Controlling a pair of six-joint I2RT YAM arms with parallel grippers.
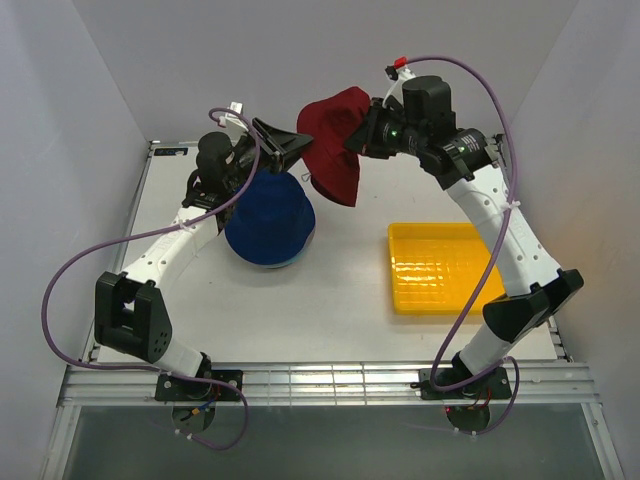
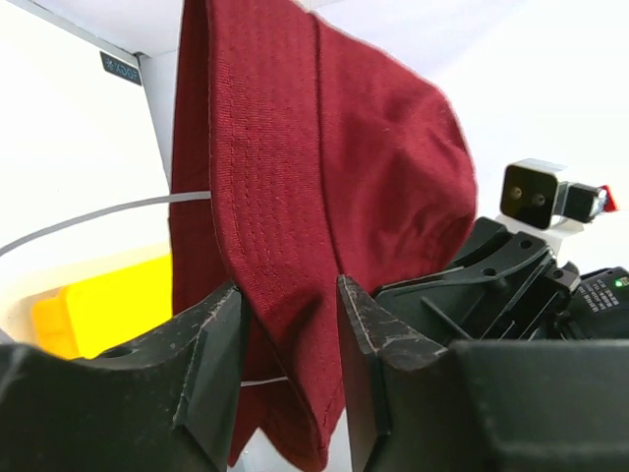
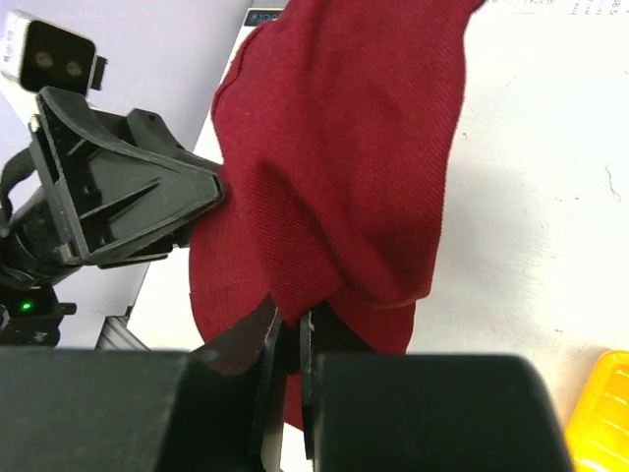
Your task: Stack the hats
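The right pincer is clamping down almost fully, its two fingers leaving only a thin slit, and a fold of the dark red hat is being pinched in that slit. The hat is rising straight out of this grip and hanging clear of the desk, up in the air between the two arms.

The left pincer is meeting the same hat from the opposite side. Its fingers are standing at a narrow gap, and the stitched brim is running down through it, the cloth hanging loosely between both inner faces, so this pincer is not gripping the brim yet. In the right wrist view its black tip is touching the hat's edge.

The hat is looking soft and crumpled. Its crown is bulging to one side, the brim is folding and drooping, and rows of stitching are showing along the brim. The fabric is a deep wine red with a fine weave.

Just below the left pincer, a royal blue hat is sitting on the desk with its crown up and its brim spreading round it, apart from the red one. Well off to the right, a yellow tray is lying flat on the desk near the right arm.
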